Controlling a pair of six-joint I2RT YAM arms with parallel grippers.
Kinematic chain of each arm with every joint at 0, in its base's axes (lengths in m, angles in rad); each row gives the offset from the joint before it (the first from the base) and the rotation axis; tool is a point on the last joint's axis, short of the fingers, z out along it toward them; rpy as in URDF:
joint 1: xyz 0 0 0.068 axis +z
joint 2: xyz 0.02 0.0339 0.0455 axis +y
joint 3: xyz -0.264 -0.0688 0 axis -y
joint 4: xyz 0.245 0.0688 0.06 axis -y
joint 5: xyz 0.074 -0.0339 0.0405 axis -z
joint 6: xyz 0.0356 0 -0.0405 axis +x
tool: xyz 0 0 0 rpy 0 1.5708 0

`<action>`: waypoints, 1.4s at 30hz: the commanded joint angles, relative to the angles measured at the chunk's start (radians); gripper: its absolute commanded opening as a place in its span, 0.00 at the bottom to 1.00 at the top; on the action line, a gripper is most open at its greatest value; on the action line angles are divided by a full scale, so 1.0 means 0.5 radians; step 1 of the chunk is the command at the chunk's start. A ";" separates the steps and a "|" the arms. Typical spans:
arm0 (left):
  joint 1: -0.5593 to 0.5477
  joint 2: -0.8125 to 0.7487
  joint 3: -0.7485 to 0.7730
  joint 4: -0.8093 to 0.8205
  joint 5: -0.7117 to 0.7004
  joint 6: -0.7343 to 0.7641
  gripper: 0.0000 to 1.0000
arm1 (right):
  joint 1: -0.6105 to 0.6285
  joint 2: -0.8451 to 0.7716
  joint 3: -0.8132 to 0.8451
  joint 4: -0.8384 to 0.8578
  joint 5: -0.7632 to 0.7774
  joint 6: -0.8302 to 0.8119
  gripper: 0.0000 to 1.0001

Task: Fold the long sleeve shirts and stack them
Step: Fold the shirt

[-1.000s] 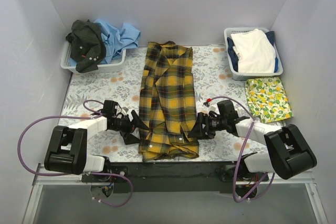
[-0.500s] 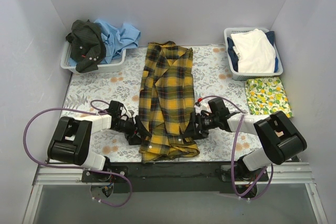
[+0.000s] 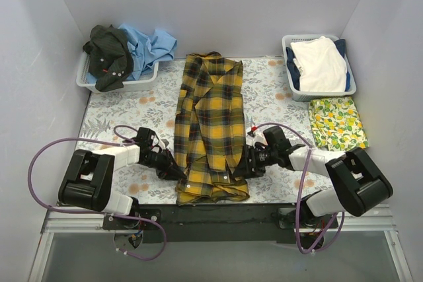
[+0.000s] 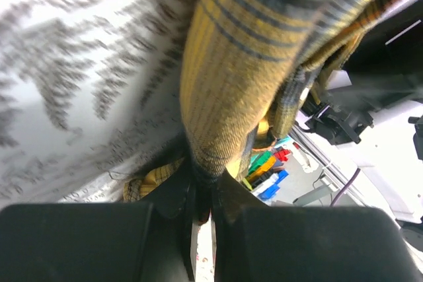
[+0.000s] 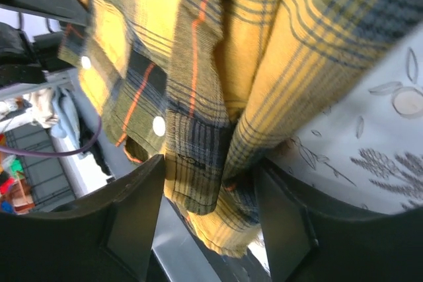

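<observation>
**Grabbing the plaid shirt by its bottom**

It lies flat on the desk. The left claw pinches its near left side. The right claw is wide around the right side. It likely must pinch before both fold.

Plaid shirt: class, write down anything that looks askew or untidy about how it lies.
The plaid shirt lies folded lengthwise but unevenly: its near hem is bunched and rumpled, and a buttoned cuff sticks out near the right edge.
</observation>
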 commanded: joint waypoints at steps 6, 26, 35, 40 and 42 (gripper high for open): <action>-0.008 -0.345 0.094 -0.203 0.077 0.057 0.00 | 0.024 -0.134 -0.021 -0.725 0.389 -0.305 0.01; -0.008 -0.490 0.257 -0.298 -0.083 0.051 0.00 | 0.064 -0.637 0.184 -0.707 0.436 -0.069 0.01; -0.008 -0.367 0.499 -0.231 -0.258 -0.206 0.00 | -0.044 -0.503 0.430 -0.682 0.316 0.017 0.01; -0.008 -0.251 0.628 -0.194 -0.386 -0.308 0.00 | -0.142 -0.365 0.543 -0.642 0.279 0.026 0.01; -0.005 -0.186 0.711 -0.172 -0.432 -0.338 0.00 | -0.172 -0.288 0.613 -0.627 0.258 0.020 0.01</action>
